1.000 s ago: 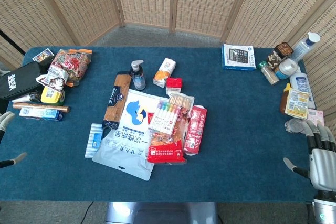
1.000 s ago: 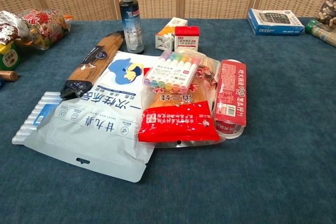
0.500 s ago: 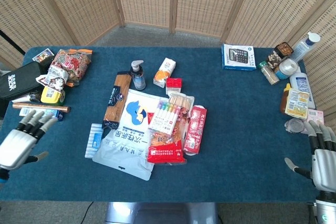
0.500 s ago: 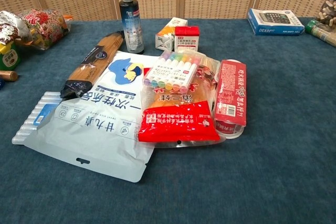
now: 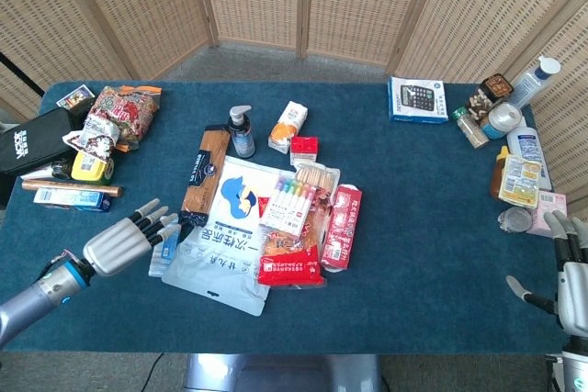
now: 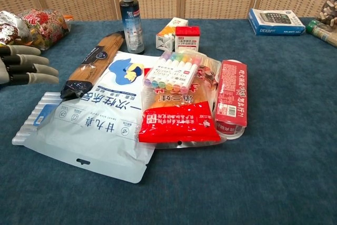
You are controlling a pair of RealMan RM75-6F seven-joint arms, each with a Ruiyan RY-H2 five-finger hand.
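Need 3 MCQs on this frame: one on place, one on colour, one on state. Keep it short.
1. What lies nearest the left hand?
A. calculator box
B. clear ribbed pack
C. pump bottle

2. What colour is the cloth on the table?
A. blue
B. green
C. grey

3. What is the left hand doing?
A. holding a pack
B. closed on nothing
C. holding nothing, fingers spread

Answers:
1 B: its fingers point at the clear ribbed pack, the closest item.
2 A: the cloth is dark blue in both views.
3 C: fingers apart, nothing between them.
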